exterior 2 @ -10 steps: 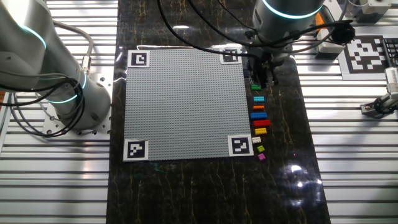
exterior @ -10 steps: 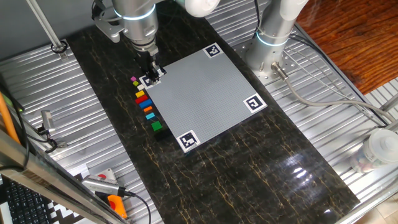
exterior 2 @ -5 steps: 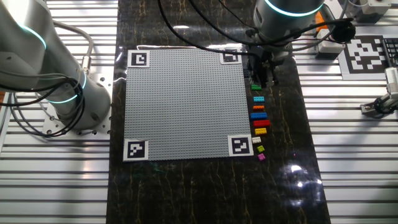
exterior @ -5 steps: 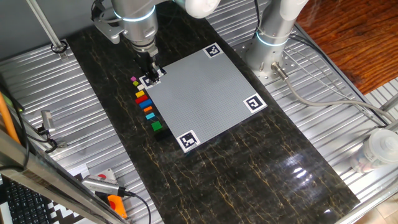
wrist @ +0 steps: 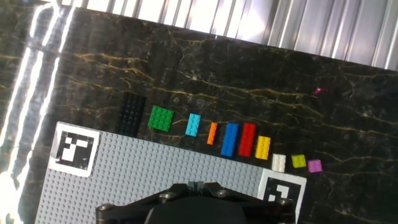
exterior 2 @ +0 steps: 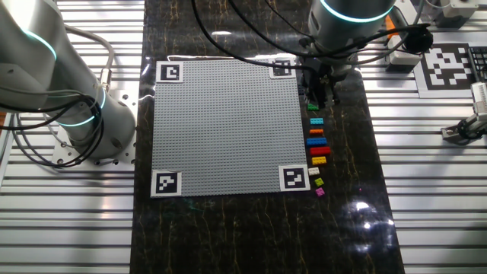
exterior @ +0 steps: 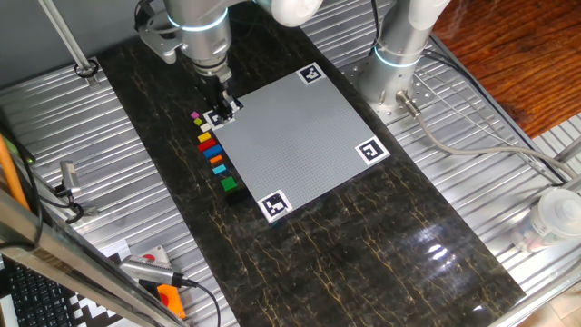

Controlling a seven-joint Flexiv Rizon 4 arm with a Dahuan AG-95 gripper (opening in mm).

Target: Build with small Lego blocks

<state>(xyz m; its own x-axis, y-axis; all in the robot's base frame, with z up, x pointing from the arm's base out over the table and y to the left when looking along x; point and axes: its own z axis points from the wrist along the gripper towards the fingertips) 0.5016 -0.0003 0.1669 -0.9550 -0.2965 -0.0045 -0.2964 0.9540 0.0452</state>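
The small Lego blocks lie in a row on the dark table beside one edge of the grey studded plate [wrist: 155, 167]. In the hand view I see green [wrist: 160, 118], light blue [wrist: 193, 125], orange [wrist: 212, 133], blue [wrist: 230, 139], red [wrist: 247, 139], yellow [wrist: 263, 147], white [wrist: 278, 162], lime [wrist: 299, 161] and pink [wrist: 315, 165] blocks. The row also shows in both fixed views, from pink [exterior: 195, 116] to green [exterior: 228, 184], and with red [exterior 2: 319, 151] among them. My gripper [wrist: 196, 185] hangs over the plate's edge near the row [exterior: 222, 102] [exterior 2: 319, 91]. Its fingers are together and hold nothing.
A black block [wrist: 131, 113] lies at the green end of the row. The plate [exterior 2: 224, 125] has black-and-white markers at its corners [wrist: 76, 146]. A second arm's base [exterior: 399, 54] stands by the plate's far side. Ribbed metal surrounds the dark table strip.
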